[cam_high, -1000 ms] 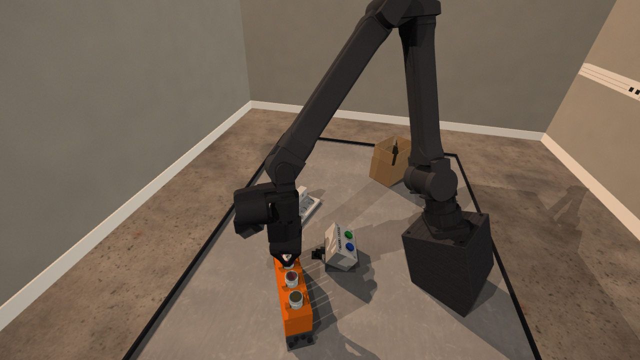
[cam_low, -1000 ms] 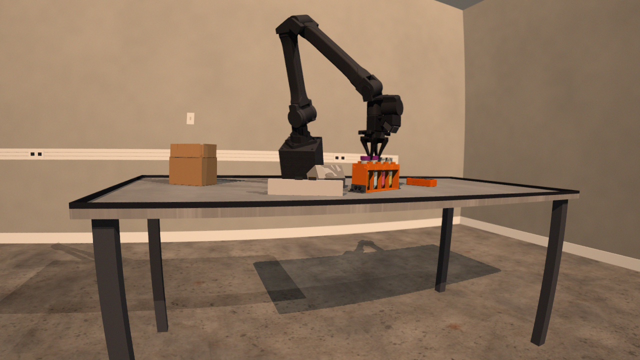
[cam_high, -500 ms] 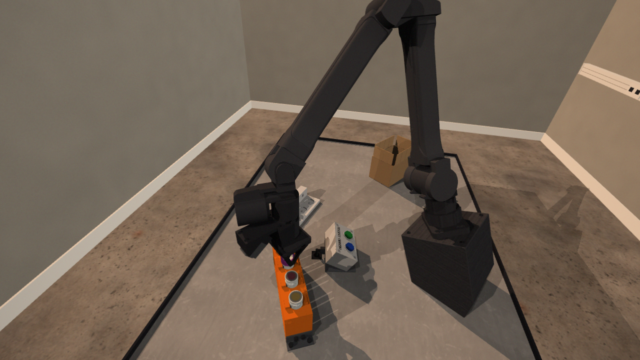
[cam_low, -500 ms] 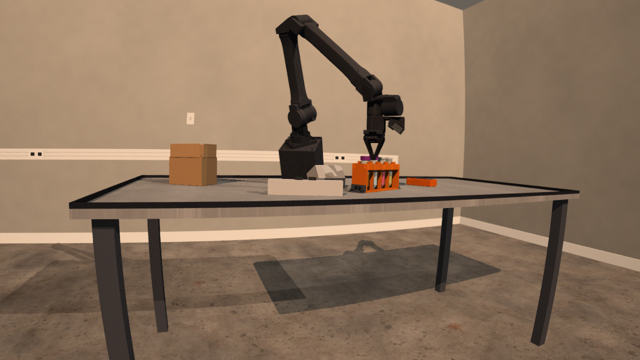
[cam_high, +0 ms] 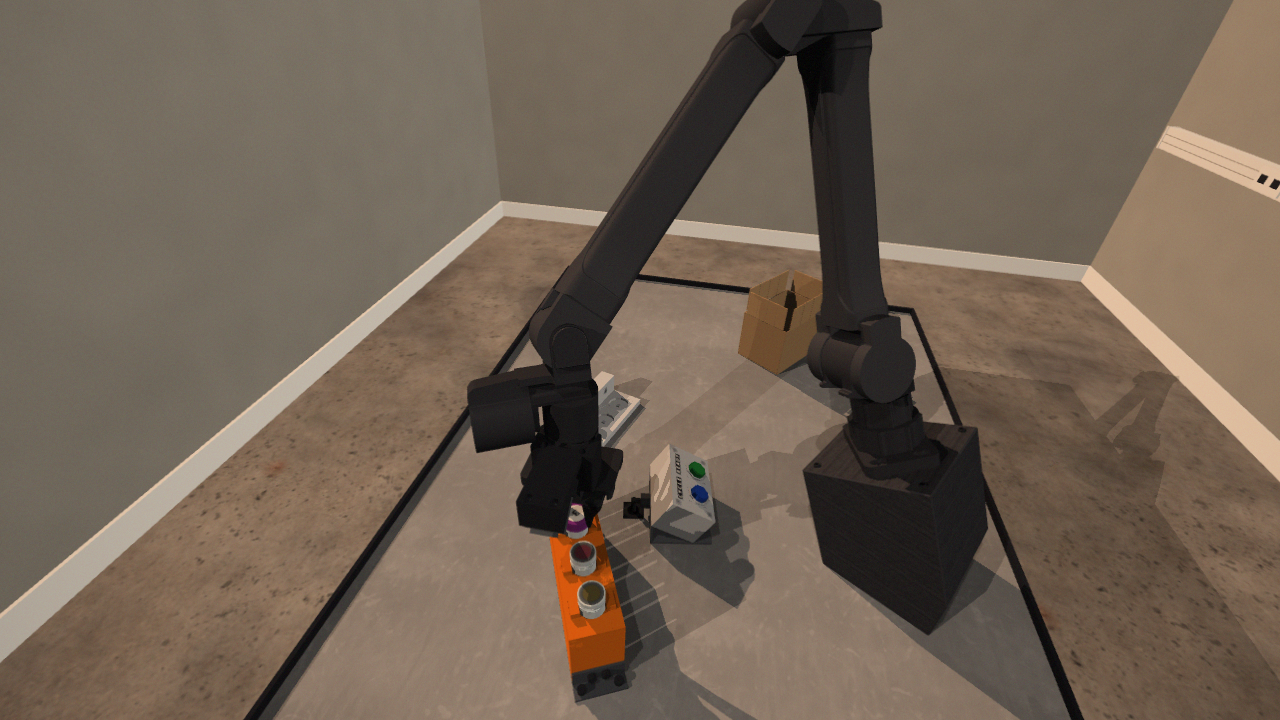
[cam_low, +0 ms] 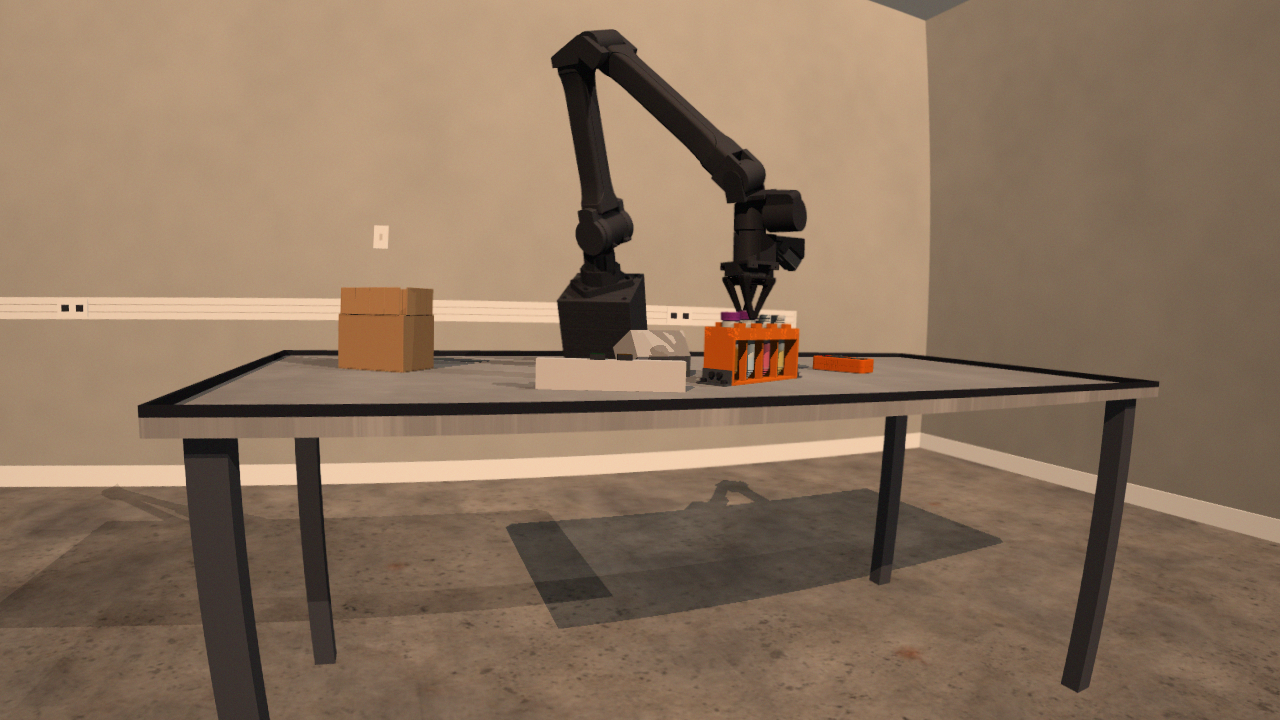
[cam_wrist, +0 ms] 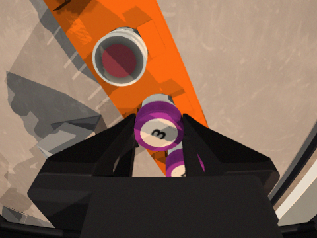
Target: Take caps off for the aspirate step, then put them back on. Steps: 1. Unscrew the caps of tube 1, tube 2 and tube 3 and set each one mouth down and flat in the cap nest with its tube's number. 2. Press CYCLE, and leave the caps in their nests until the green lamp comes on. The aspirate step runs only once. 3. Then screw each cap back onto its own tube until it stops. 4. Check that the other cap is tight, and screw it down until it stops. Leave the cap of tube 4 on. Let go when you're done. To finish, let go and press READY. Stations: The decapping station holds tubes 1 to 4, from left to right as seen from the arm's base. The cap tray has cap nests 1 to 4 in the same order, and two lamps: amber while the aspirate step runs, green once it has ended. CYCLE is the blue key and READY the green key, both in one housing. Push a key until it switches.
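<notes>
The orange decapping station [cam_high: 586, 626] [cam_low: 716, 344] [cam_wrist: 150, 26] stands on the table. Tube 1 [cam_high: 591, 595] and tube 2 [cam_high: 583, 556] [cam_wrist: 119, 59] stand open, without caps. My gripper [cam_high: 577, 510] [cam_low: 747, 308] [cam_wrist: 158, 120] points straight down over tube 3 and is shut on the purple cap marked 3 [cam_wrist: 158, 131] [cam_high: 576, 516]. The cap is at the tube's grey mouth; I cannot tell whether it is threaded on. The cap of tube 4 [cam_wrist: 178, 168] shows partly behind my fingers.
The white cap tray [cam_high: 617, 402] [cam_low: 608, 374] lies beyond the station, mostly hidden by the arm. The key housing [cam_high: 684, 514] [cam_low: 653, 342] with the green key [cam_high: 698, 468] and blue key [cam_high: 699, 493] stands beside it. A cardboard box [cam_high: 778, 322] [cam_low: 384, 329] and the arm's base [cam_high: 895, 528] stand further off.
</notes>
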Robot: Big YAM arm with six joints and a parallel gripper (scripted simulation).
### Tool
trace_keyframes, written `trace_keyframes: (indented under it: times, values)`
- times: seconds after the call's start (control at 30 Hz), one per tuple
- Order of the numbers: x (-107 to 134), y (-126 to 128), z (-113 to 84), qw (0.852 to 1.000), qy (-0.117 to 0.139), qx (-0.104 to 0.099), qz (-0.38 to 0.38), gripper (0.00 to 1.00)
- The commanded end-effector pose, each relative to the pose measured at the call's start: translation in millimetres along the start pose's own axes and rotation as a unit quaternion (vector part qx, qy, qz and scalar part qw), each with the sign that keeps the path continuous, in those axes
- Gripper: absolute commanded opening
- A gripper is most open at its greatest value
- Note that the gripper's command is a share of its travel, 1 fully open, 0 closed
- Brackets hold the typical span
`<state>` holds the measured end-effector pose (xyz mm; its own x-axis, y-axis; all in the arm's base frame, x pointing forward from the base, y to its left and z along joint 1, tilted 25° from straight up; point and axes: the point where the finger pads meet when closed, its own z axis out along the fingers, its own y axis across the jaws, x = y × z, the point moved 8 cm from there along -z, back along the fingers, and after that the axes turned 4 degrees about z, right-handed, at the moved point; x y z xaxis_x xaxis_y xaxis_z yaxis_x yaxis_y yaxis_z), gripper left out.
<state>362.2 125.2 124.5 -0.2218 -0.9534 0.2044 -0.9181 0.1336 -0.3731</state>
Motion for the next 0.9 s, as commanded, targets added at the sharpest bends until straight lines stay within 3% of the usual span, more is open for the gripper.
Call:
trace_keyframes:
  times: [0.0,0.07,0.23,0.5,0.53,0.87]
  values:
    - [4.2,-10.1,-6.1,0.99,-0.002,0.009,-0.138,0.0]
    - [4.2,-10.1,-6.1,0.99,-0.002,0.009,-0.138,0.0]
    - [4.4,-10.4,-6.4,0.968,0.0,0.01,-0.25,0.0]
    - [-1.7,-8.8,-5.8,0.968,-0.002,0.01,-0.251,0.0]
    - [-1.7,-8.8,-5.8,0.968,-0.002,0.01,-0.251,0.49]
    - [-1.7,-8.8,-5.8,0.968,-0.002,0.01,-0.251,0.49]
